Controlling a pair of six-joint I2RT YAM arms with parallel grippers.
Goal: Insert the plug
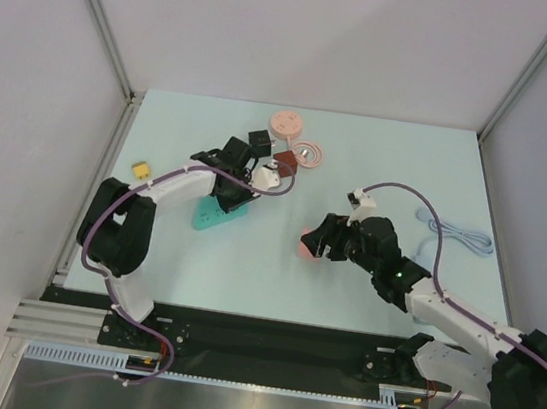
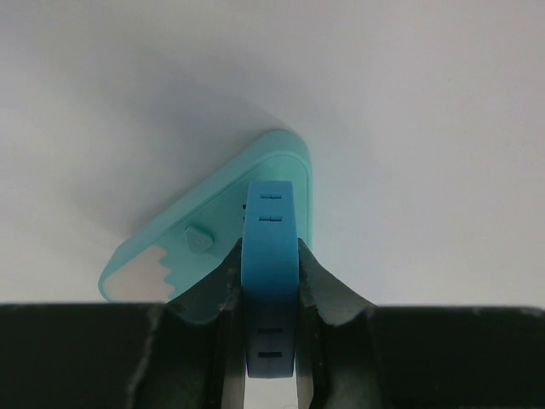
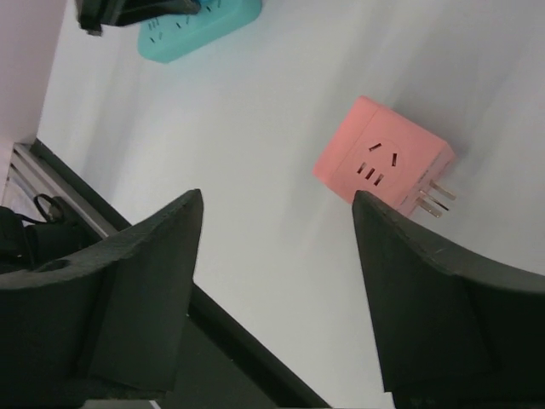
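The left gripper (image 2: 271, 256) is clamped on a blue plug (image 2: 271, 243), one finger pressed to each side; the plug's far end meets the face of the teal power strip (image 2: 204, 243) just ahead of the fingers; whether its pins sit in a socket cannot be told. The right gripper (image 3: 277, 204) is spread wide and holds nothing; a pink adapter (image 3: 381, 162) lies on the table (image 3: 255, 111) just ahead of it, toward its right finger, untouched, its pins on the side away from the strip. Beyond the left gripper a black cube (image 1: 258, 142), a dark red cube (image 1: 285, 161), a pink disc (image 1: 286, 123) and a coiled ring (image 1: 308, 154) lie close together; a yellow piece (image 1: 141, 169) lies off to its left; a pale cable (image 1: 456, 234) lies to the right of the right gripper.
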